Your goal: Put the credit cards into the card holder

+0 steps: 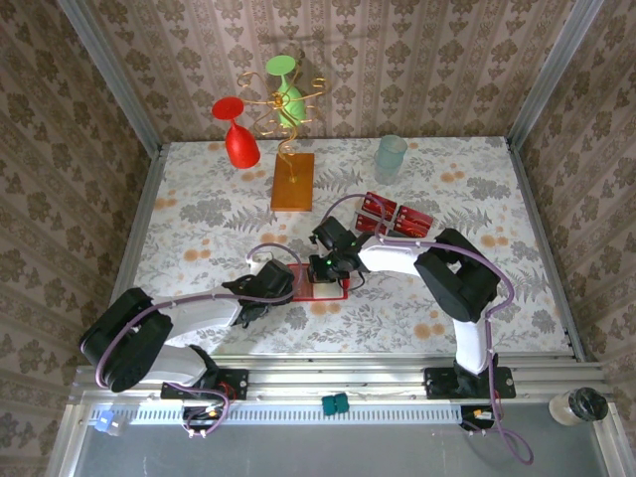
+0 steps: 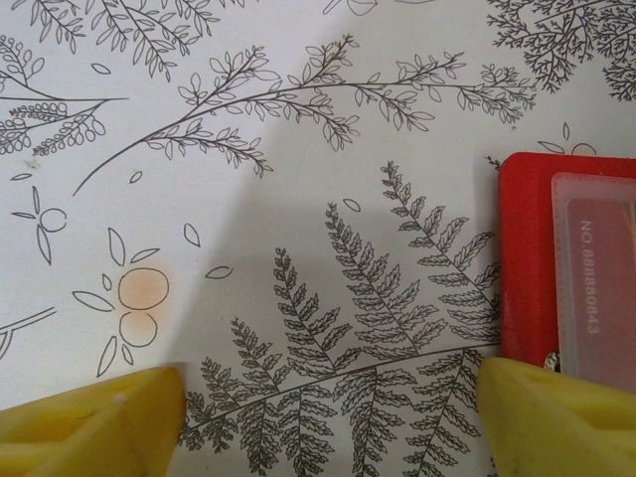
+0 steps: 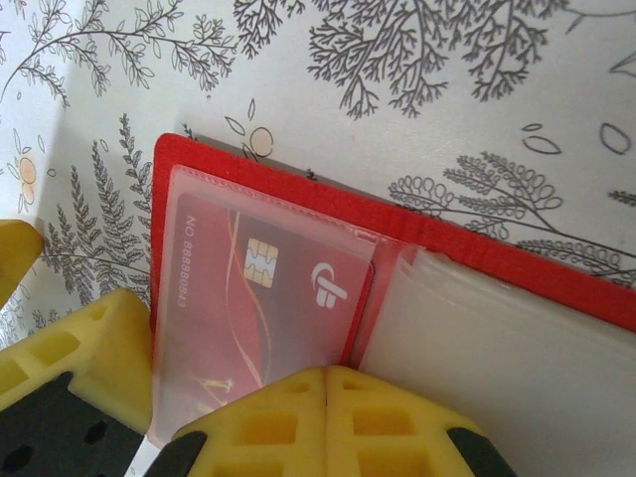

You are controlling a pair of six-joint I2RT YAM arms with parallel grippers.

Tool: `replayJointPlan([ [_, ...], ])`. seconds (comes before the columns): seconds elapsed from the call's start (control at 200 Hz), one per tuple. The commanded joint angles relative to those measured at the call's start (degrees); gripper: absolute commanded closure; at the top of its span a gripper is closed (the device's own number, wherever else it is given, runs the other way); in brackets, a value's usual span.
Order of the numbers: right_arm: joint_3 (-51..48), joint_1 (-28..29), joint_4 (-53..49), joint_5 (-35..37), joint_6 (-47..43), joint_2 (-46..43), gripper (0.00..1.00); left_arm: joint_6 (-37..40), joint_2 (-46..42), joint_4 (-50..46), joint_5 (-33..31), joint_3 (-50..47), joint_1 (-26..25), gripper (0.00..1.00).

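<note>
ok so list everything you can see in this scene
table: one, white cloth with fern and orange flower print, under everything
card holder: one, red, lying open near the table's middle
credit card: one, red, inside the holder's clear pocket
loose credit cards: a cluster, number unclear, red, beyond the holder to the right
wire stand: one, gold wire on an orange-brown block, far centre
red goblet: one, red, upside down at the stand's left
green goblet: one, green, upside down at the stand
cup: one, pale blue-green, right of the stand
jar: one, clear with dark lid, off the table, near right
left gripper: one, yellow fingers, open, at the holder's edge
right gripper: one, yellow fingers, shut, over the holder
</note>
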Motion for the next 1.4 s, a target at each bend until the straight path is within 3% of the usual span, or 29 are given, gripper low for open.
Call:
replayJointPlan([
  [0.0, 0.6, 1.0, -1.7, -0.5, 0.6, 2.1, 1.00, 0.1, 0.7, 0.3, 2.1, -0.8, 0.3, 0.21],
  [0.315, -0.1, 1.0, -2.4, 0.2, 0.7, -0.2, 1.00, 0.6, -7.1, -3.3, 2.2, -0.9, 4.0, 0.21],
  [0.895, 0.0, -0.8, -3.9, 0.4, -0.4, -6.8, 1.00, 1.8, -9.3, -5.0, 4.6, 1.1, 4.2, 0.21],
  [1.155, -3.2, -5.2, -4.1, 0.3, -1.6, -10.6, 0.94, 1.9, -10.6, -8.0, 3.4, 7.4, -0.3, 0.21],
  [1.39, -5.5, -7.2, -3.1, -0.6, -2.7, -9.6, 0.94, -0.3, -4.3, -6.1, 2.3, 12.8, -6.0, 0.21],
])
